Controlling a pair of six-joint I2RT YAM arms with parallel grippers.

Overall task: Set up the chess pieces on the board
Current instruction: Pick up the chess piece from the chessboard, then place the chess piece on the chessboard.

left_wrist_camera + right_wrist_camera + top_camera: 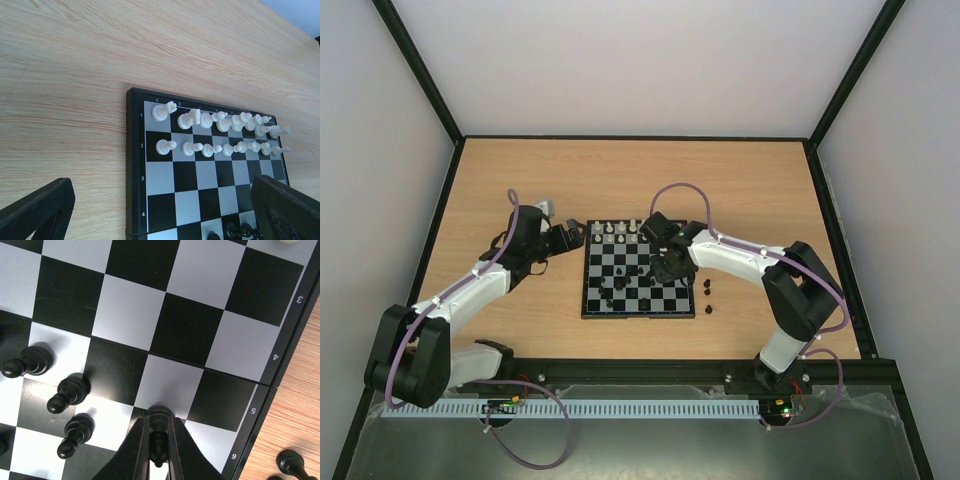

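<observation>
Clamping a black bishop [160,414], right pincer [160,426] sits by numeral 6 [234,456]; left pincer [160,207] gapes.

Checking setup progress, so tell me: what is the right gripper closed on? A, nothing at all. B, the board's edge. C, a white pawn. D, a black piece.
D: the right wrist view shows the right gripper pinched shut on a black piece, with the board beneath it.
</observation>
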